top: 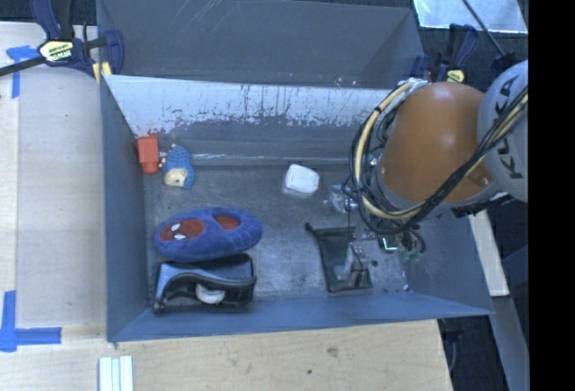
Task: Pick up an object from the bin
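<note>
1. At least 6 loose things in the bin (269,106), and I'm calling them from the left. An orange block (148,154) sits in the back-left corner by the side wall. A small blue-and-yellow figure (179,168) is just beside it. That corner looks cramped to me, because the wall would crowd any approach to the block.
2. Nearer the front, a blue slipper with red patches (208,233) lies flat on the floor. A black tape dispenser (203,285) lies along the front wall, right up against the slipper. I see no gap between those 2, so I'd expect either one to drag the other.
3. In the middle, a white lump (302,180) rests alone towards the back with bare floor all round it. I judge it the easiest thing to take.
4. On the right, the gripper (349,265) hangs low by a black holder-like piece and some clear items near the front wall, under the orange cover (431,146) and its cables. I cannot tell whether it is spread or pressed together, and I see nothing in it. The white lump is up and left of it, near but apart.
5. The front and right walls are close to the arm, so the open room lies leftward, across the middle floor.
</note>
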